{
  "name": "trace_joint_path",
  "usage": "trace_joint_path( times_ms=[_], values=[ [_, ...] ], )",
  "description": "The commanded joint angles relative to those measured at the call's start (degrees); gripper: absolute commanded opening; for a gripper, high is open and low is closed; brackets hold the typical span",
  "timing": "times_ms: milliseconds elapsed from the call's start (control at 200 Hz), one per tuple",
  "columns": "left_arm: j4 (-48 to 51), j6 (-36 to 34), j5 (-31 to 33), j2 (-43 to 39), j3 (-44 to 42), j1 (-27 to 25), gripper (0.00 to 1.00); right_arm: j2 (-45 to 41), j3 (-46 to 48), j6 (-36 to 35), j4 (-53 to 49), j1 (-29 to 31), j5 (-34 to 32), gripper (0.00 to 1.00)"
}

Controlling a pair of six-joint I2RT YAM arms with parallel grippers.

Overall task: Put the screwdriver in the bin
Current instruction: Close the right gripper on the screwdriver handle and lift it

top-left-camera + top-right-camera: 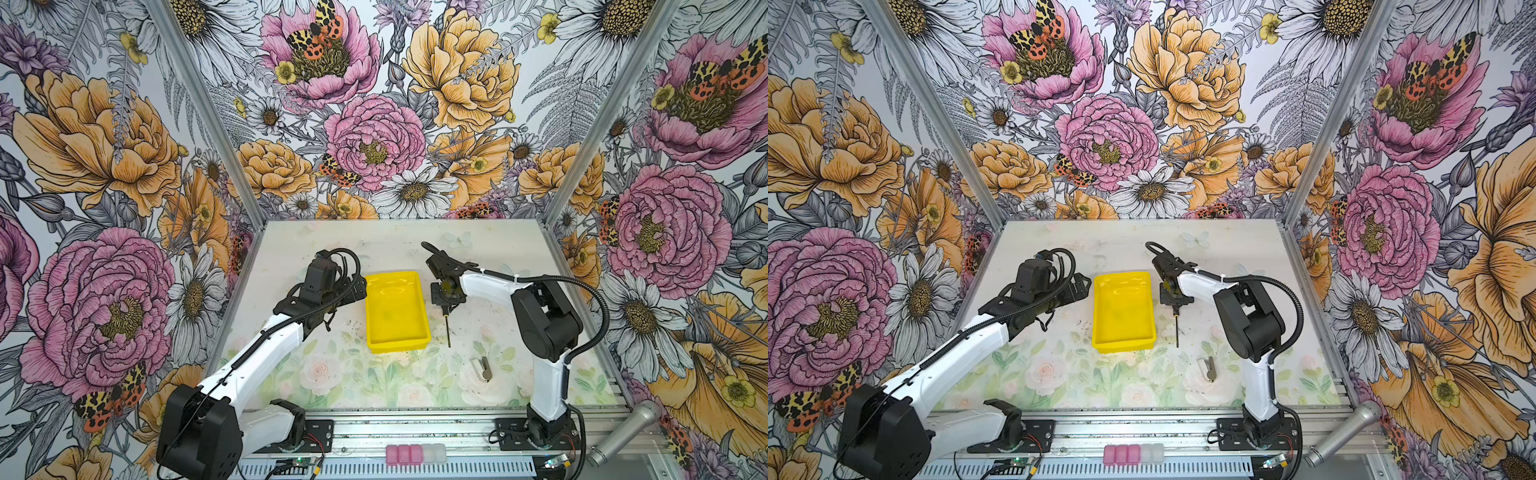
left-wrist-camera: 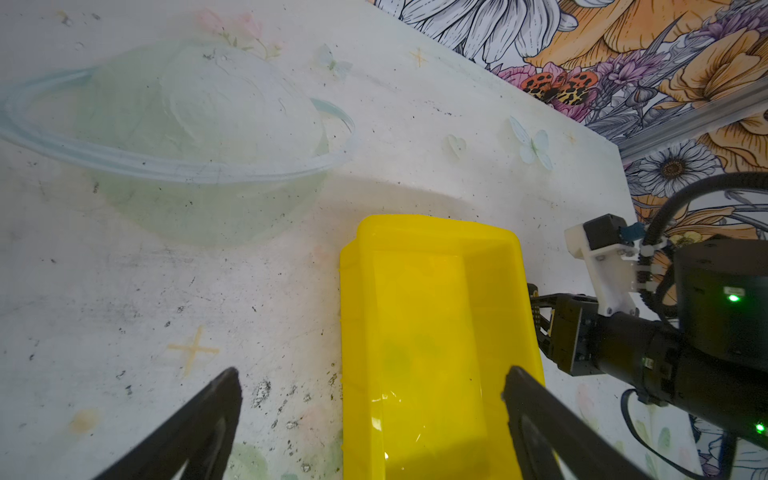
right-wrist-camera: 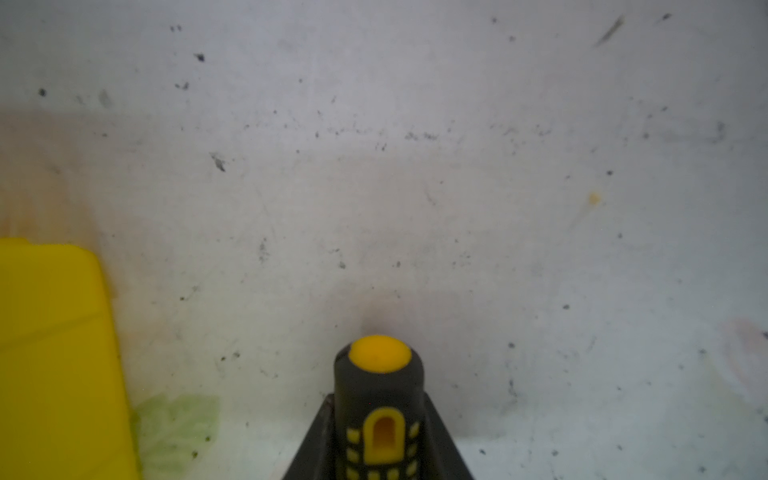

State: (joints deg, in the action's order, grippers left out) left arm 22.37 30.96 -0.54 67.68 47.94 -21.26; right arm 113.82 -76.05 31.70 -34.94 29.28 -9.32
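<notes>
The screwdriver (image 3: 380, 399), black handle with yellow marks and a yellow end cap, sits between the two fingers of my right gripper (image 3: 378, 401), which is shut on the handle. In both top views only its thin dark shaft (image 1: 448, 330) (image 1: 1177, 330) shows, pointing toward the table's front from under the right gripper (image 1: 446, 308) (image 1: 1176, 308). The yellow bin (image 1: 397, 347) (image 1: 1124, 345) stands just left of it, empty. It also shows in the wrist views (image 2: 432, 232) (image 3: 54, 332). My left gripper (image 2: 372, 374) (image 1: 355, 289) is open, raised just left of the bin.
A small grey metal clip (image 1: 482, 368) (image 1: 1209, 368) lies on the table in front of the screwdriver's tip. Pink and white blocks (image 1: 415, 453) sit on the front rail, and a silver microphone (image 1: 627, 432) lies at the front right. Flowered walls close in three sides.
</notes>
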Motion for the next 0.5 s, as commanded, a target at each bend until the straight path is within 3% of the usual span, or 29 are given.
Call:
trace_joint_path(
  times_ms=[0, 95, 315, 495],
  values=[
    [0.6, -1.2, 1.5, -1.1, -1.0, -0.5, 0.99, 1.1, 0.3, 0.0, -0.4, -0.3, -1.2, 0.25],
    [0.5, -1.2, 1.5, -0.8, -1.1, -0.6, 0.99, 0.7, 0.9, -0.1, -0.2, -0.3, -1.5, 0.21],
    [0.6, -2.4, 0.0, -0.3, -1.5, -1.0, 0.99, 0.1, 1.1, -1.4, 0.9, -0.3, -0.7, 0.00],
    [0.6, -4.2, -2.6, -1.0, -1.9, -1.5, 0.99, -2.8, 1.6, -2.3, 1.4, 0.0, -0.6, 0.00]
  ],
)
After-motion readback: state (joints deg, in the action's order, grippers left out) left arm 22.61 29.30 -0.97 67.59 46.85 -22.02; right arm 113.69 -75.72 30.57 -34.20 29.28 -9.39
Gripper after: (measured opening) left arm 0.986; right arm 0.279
